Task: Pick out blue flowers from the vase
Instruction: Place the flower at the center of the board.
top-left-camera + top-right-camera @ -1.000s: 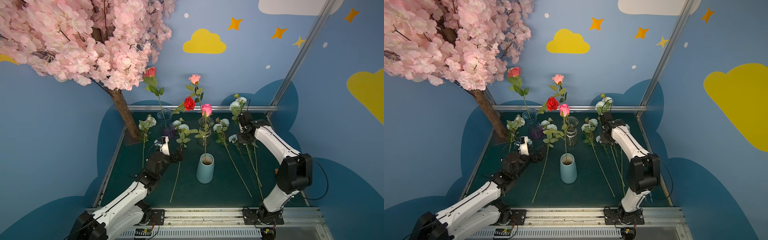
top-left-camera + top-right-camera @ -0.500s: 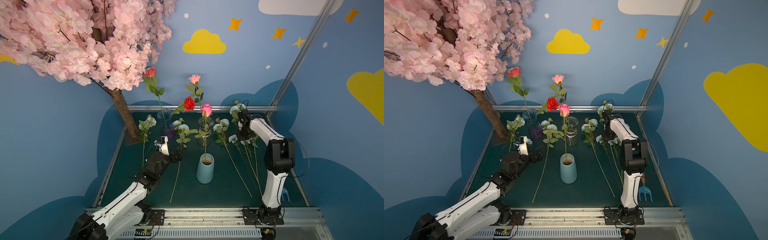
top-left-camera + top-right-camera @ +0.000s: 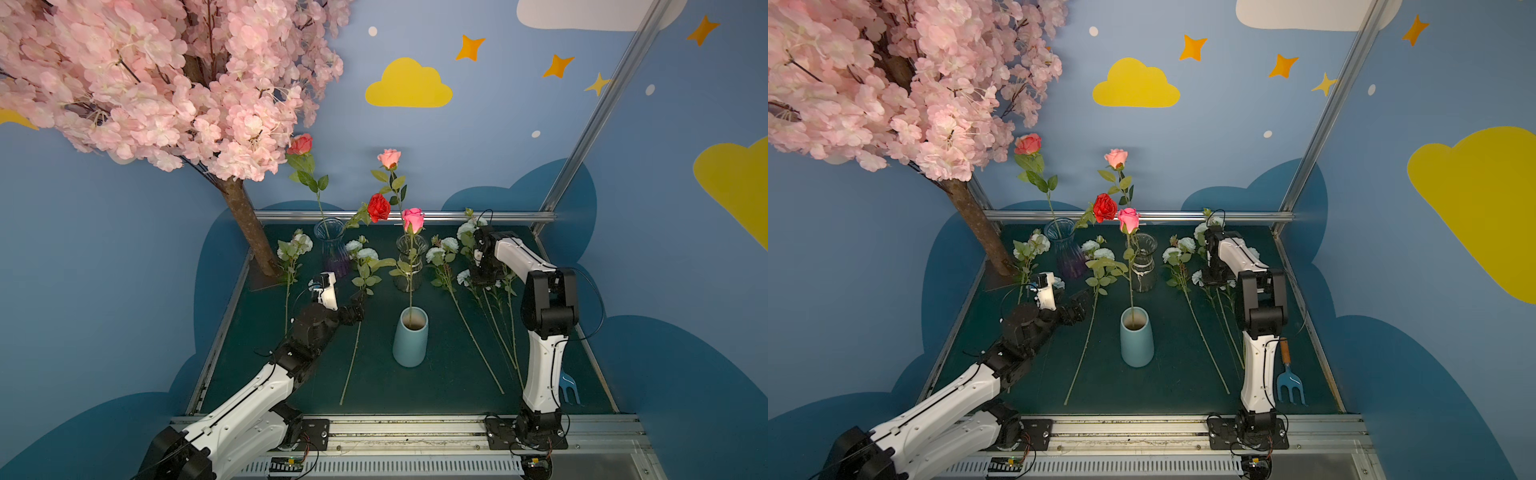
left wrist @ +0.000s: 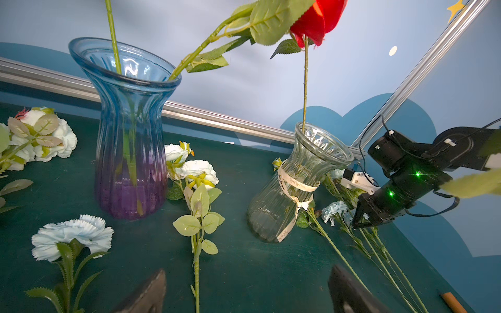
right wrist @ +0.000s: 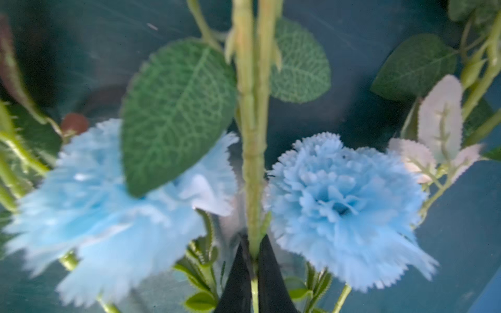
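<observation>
Several blue flowers lie on the green mat (image 3: 440, 374), among them a stem (image 3: 353, 357) with blooms (image 3: 362, 251) and a spray (image 3: 441, 249). My left gripper (image 3: 358, 300) (image 4: 248, 273) is open, low over that stem (image 4: 196, 271), which runs between its fingers untouched. My right gripper (image 3: 478, 281) (image 5: 254, 244) is shut on a thin green blue-flower stem (image 5: 252, 168) at the back right, low among two blue blooms (image 5: 339, 206). A blue-purple glass vase (image 3: 332, 249), a clear glass vase (image 3: 409, 270) and a light blue vase (image 3: 410, 338) hold only roses.
The blossom tree's trunk (image 3: 249, 232) stands at the back left, its pink crown overhanging. A metal rail (image 3: 511, 216) edges the back of the mat. A blue garden fork (image 3: 1289, 384) lies by the right arm's base. A pink rose (image 3: 412, 219) rises from the light blue vase.
The right arm's elbow has swung in from the right and now stands upright; its gripper stays shut on the stem at the back right, slightly lower. The left arm has not moved.
</observation>
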